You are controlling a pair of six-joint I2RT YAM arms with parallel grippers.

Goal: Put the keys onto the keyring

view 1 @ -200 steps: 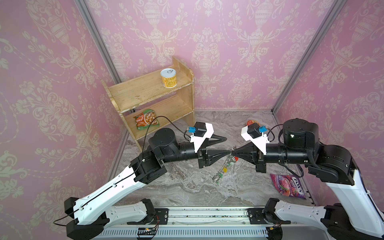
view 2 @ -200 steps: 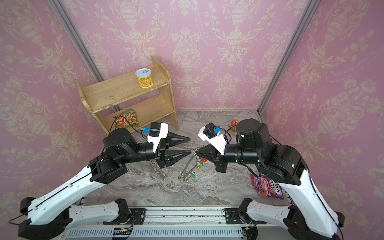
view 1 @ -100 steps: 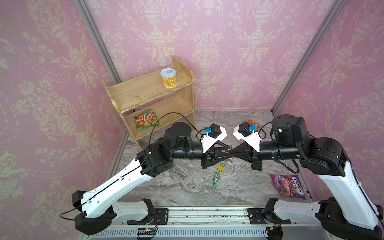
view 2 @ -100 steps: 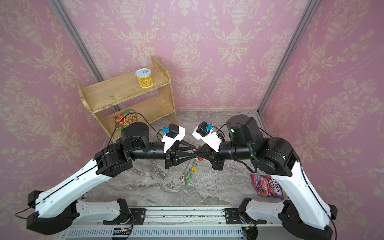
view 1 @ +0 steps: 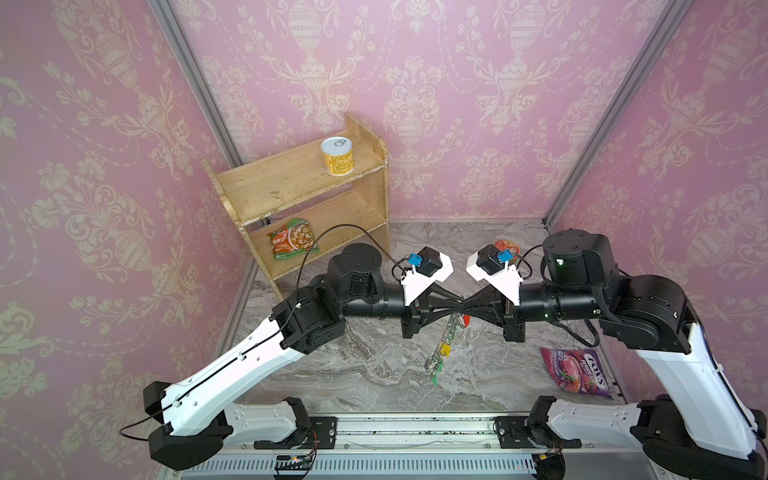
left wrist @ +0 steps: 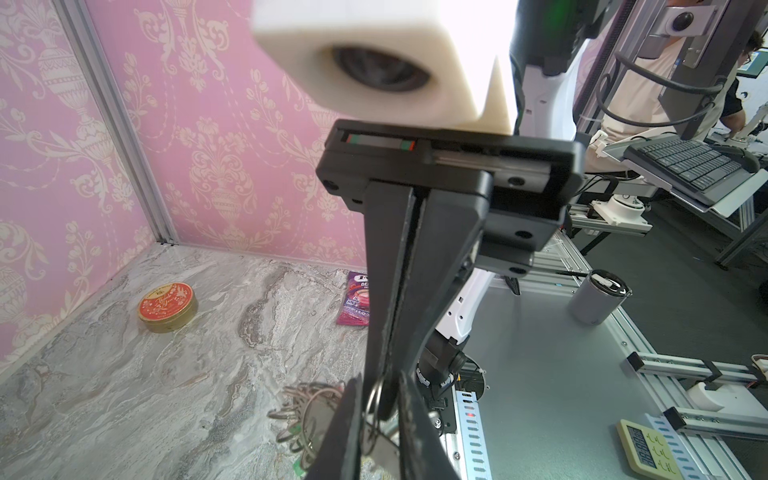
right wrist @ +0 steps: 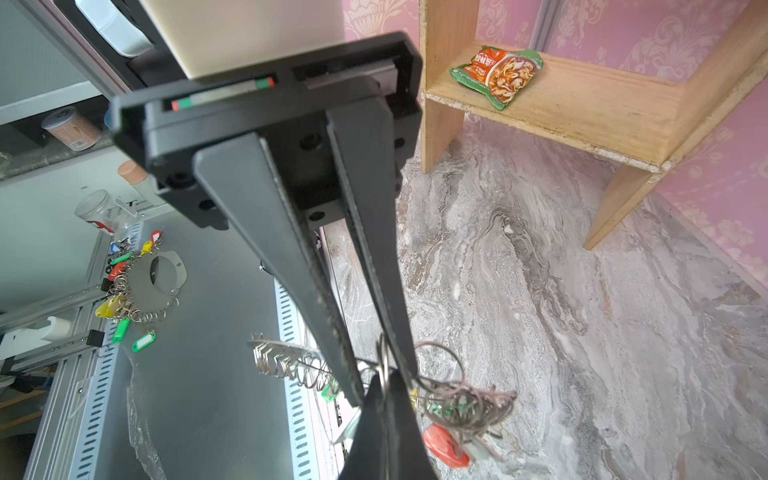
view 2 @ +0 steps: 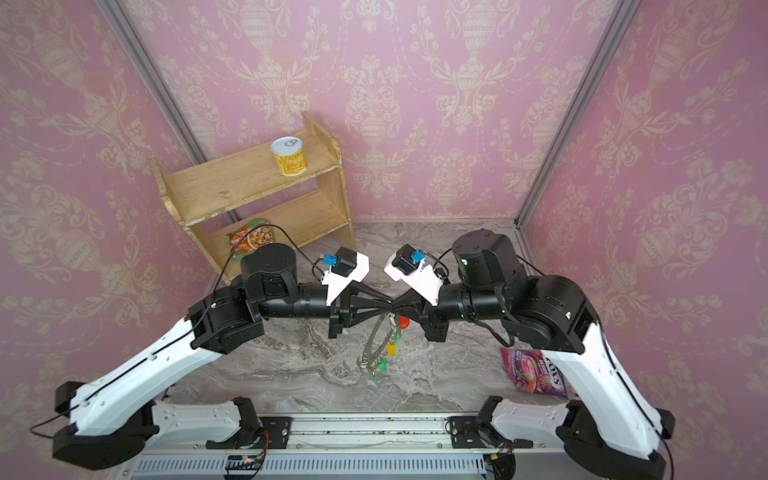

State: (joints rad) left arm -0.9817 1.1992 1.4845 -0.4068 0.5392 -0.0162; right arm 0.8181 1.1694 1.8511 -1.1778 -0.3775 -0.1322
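Note:
The keyring (view 1: 441, 347) (view 2: 372, 341), a grey ring fringed with wire loops, hangs above the marble floor, its lower end well above it. Keys with a red tag (view 1: 466, 320), a yellow tag (view 2: 390, 348) and a green tag (view 1: 434, 378) dangle from it. My right gripper (view 1: 468, 304) (right wrist: 384, 382) is shut on the keyring's top. My left gripper (view 1: 457, 304) (left wrist: 379, 386) meets it tip to tip, closing on a thin silver wire ring (left wrist: 374, 401) there. I cannot tell whether that ring belongs to a key. The keyring's loops (right wrist: 457, 405) bunch beside the fingers.
A wooden shelf (view 1: 299, 195) stands at the back left with a yellow can (view 1: 336, 156) on top and a noodle packet (view 1: 293, 243) below. A round red-topped tin (left wrist: 167, 307) sits by the back wall. A purple candy bag (view 1: 575, 372) lies at the right.
My left arm has dipped slightly beside the right gripper, and its jaws are closing from wide apart onto the wire ring. The right gripper stays shut with the keyring hanging.

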